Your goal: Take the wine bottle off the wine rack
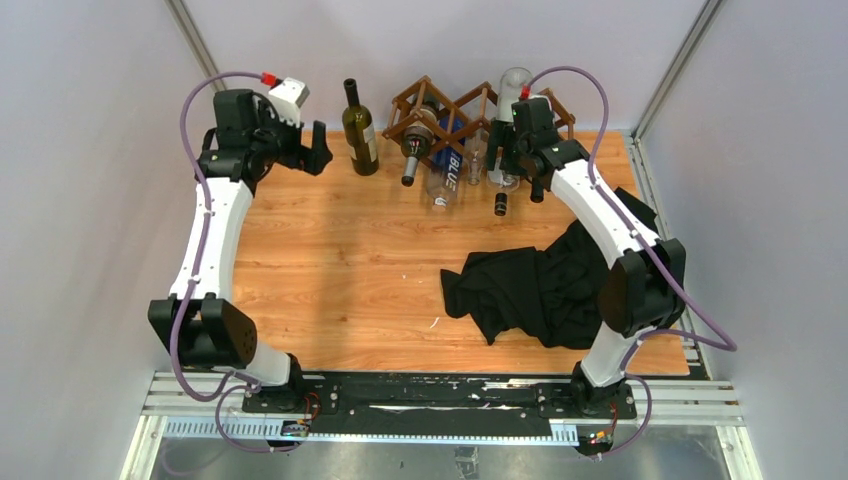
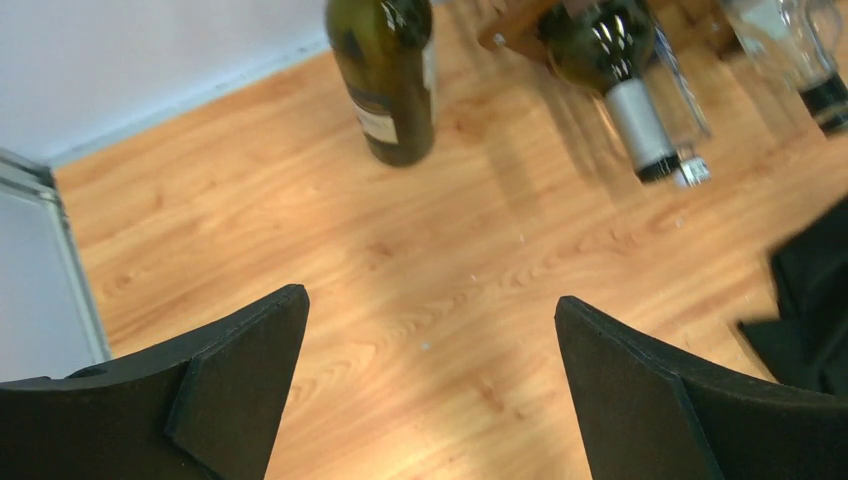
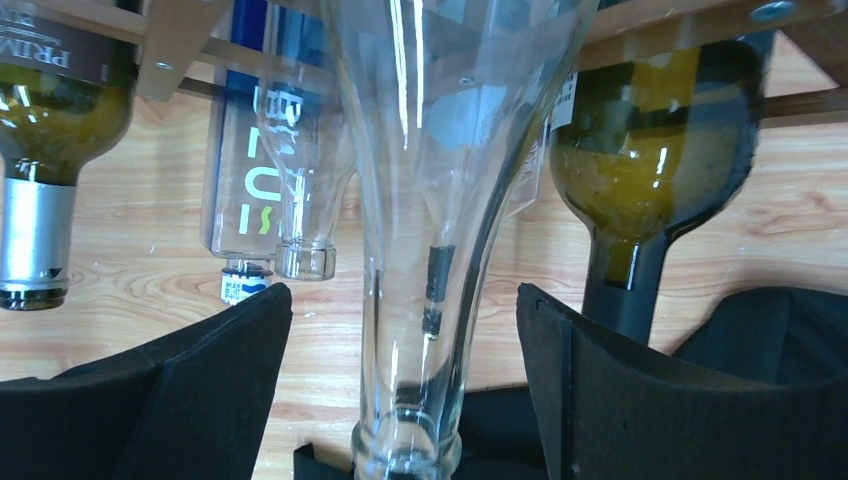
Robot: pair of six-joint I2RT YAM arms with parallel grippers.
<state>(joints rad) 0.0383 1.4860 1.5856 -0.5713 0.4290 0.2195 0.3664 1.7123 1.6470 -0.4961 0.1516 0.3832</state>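
wine rack: dark lattice rack (image 1: 428, 97) at the far edge of the table (image 1: 330, 260), right of centre. We count several bottles lying in its cells, necks pointing toward the arms.
clear bottle: tall clear glass bottle (image 3: 440, 150) in the rack's right part, neck sloping down out of a cell. It is the one between the right fingers.
right gripper: the right gripper (image 3: 400, 300) straddles the clear bottle's neck. Jaws are spread wide with a gap on each side, and we see no contact and no grip.
left gripper: the left gripper (image 2: 430, 300) is spread fully with only bare wood between the fingers, holding nothing. It hangs left of the rack.
upright bottle: dark green wine bottle (image 1: 360, 135) standing on the table just left of the rack, off it, close to the left gripper but apart.
neighbours, left: blue-labelled clear bottle (image 3: 240, 150) with a smaller clear neck (image 3: 300, 235) in front of it. Further left is a dark bottle with a silver foil neck (image 3: 40, 150).
neighbour, right: green bottle (image 3: 650, 170) in the next cell, its shoulder close to the right finger.
in the way: crowded necks on both sides of the clear bottle, with rack slats crossing above it.
cloth: crumpled black cloth (image 1: 530, 285) on the table in front of the rack, under the right arm. It reaches below the clear bottle's mouth in the right wrist view.
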